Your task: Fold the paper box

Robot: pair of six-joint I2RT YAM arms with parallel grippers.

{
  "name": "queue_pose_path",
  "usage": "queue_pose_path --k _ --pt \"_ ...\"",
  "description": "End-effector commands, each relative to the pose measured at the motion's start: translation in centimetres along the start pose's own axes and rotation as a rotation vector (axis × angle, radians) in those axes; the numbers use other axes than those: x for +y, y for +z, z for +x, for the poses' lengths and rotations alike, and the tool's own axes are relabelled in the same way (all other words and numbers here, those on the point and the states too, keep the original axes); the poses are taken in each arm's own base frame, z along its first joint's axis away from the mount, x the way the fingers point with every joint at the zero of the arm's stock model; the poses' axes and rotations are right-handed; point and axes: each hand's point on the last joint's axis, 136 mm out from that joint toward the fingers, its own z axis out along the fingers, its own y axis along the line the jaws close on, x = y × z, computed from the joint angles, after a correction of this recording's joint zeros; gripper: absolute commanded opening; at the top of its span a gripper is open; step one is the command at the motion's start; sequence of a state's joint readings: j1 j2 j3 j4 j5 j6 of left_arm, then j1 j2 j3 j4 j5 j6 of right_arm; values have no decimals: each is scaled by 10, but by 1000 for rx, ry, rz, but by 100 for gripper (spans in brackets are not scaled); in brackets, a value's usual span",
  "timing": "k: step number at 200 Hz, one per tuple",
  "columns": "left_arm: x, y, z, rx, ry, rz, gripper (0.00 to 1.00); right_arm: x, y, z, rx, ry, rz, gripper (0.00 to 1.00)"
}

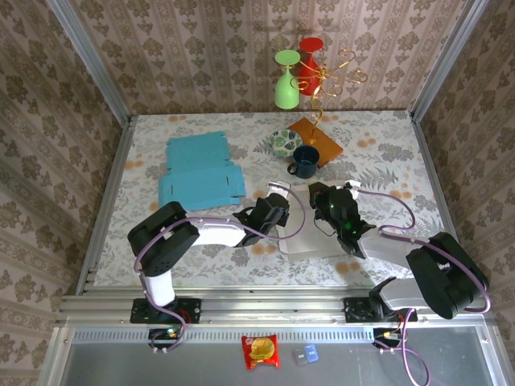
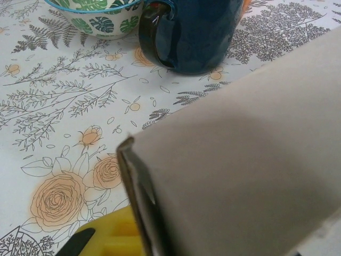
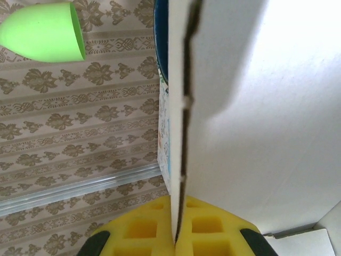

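**Box between my two claws, right one holding a wall on edge**

The paper box (image 1: 310,235) lies just short of the middle of the table's (image 1: 386,157) near edge. My left claw (image 1: 275,212) is at its left side and my right claw (image 1: 323,201) is at its far right corner. Both are right up against it, so neither has to reach.

My right claw (image 3: 176,234) is clamped on one wall of the box (image 3: 256,106). The card stands edge-on between the yellow pads and runs straight away from the wrist toward the table's left side.

From my left wrist, the box (image 2: 250,160) rises to the right of my one visible pad (image 2: 114,237), with its cut edge just beside that pad. The other pad is hidden behind the card, so I cannot tell whether this claw is pinching the wall or only resting against it.

I judge the next fold turns on that left wall. It runs away from me toward the mug (image 1: 305,162) and bowl (image 1: 283,142), roughly at right angles to the wall my right claw holds. It would have to swing inward, toward the right claw.
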State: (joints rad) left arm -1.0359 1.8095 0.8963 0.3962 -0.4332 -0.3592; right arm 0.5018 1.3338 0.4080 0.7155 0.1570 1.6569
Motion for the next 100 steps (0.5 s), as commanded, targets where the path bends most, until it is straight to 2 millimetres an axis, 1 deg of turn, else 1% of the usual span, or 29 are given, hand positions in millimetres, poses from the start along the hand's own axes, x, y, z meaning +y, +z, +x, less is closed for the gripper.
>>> queue_pose_path --k 1,18,27,43,72,100 --pt "-11 8 -5 -5 -14 47 15 -10 -2 10 37 -4 47 0" --pt "-11 9 -5 1 -12 46 15 -10 -2 10 37 -5 47 0" --pt "-11 9 -4 5 -12 43 13 -9 -2 10 37 -4 48 0" --pt "-8 9 -4 12 -14 23 0 -9 -2 10 36 -5 49 0" --pt "7 5 -4 39 -24 -82 0 -7 -4 10 31 -10 55 0" --pt "11 1 -9 35 -19 -105 0 -7 -10 5 14 -19 74 20"
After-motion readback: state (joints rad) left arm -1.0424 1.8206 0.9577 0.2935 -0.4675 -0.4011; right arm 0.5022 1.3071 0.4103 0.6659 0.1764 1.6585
